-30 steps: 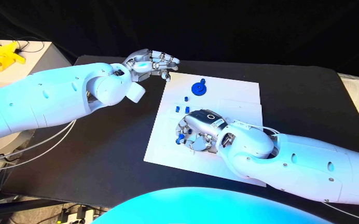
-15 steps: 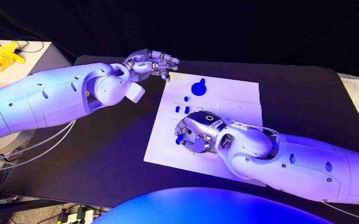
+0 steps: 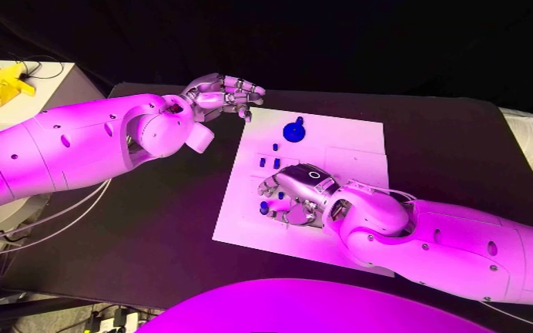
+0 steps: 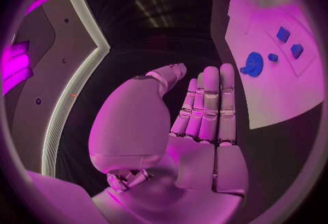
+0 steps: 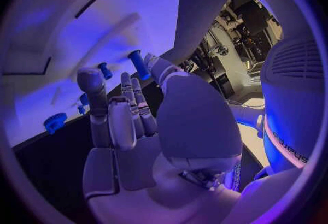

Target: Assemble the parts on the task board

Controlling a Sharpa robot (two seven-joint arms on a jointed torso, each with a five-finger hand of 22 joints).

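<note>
The white task board (image 3: 356, 144) lies in the middle of the black table. My right hand (image 3: 291, 196) is curled down over its near left part. Its thumb sits beside a small blue peg (image 3: 264, 208) (image 5: 139, 64), which stands upright, the fingertips opened away from it. A round blue disc (image 3: 294, 129) (image 4: 253, 64) lies near the board's far edge. Small blue pieces (image 3: 276, 147) (image 3: 263, 162) (image 3: 278, 163) stand between the disc and my right hand. My left hand (image 3: 226, 92) (image 4: 205, 109) hovers off the board's far left corner, fingers straight and together, holding nothing.
A yellow object (image 3: 14, 79) sits on a pale side surface at the far left. Cables (image 3: 45, 217) hang off the table's left edge. The board (image 5: 41, 43) has shallow rectangular recesses, and black table (image 3: 455, 140) stretches to its right.
</note>
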